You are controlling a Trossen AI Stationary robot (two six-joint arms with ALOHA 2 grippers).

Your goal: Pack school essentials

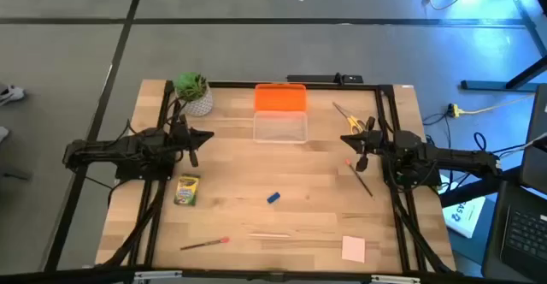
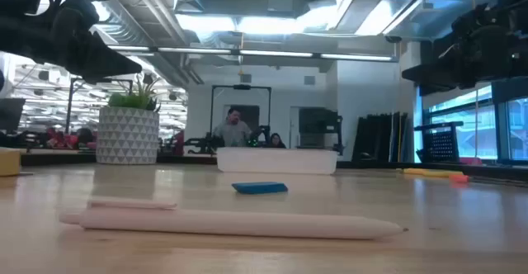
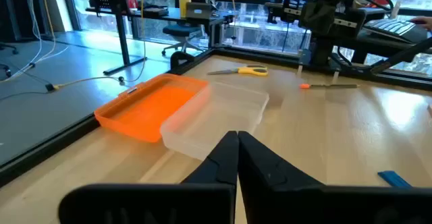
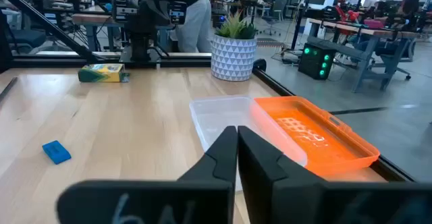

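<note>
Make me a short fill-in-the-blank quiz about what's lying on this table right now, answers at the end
1. The clear case lies open with its ____ lid flipped back toward the table's far edge.
2. The crayon box lies nearest the ____ gripper.
3. The yellow-handled scissors lie beside the ____ gripper.
4. The small blue piece lies ____ the case, on the bare wood.

Missing words: orange; left; right; outside

The tabletop [image 1: 282, 220] is pale, smooth planked wood; the case [image 1: 279, 128] is clear glossy plastic, its lid [image 1: 280, 97] opaque orange.
</note>
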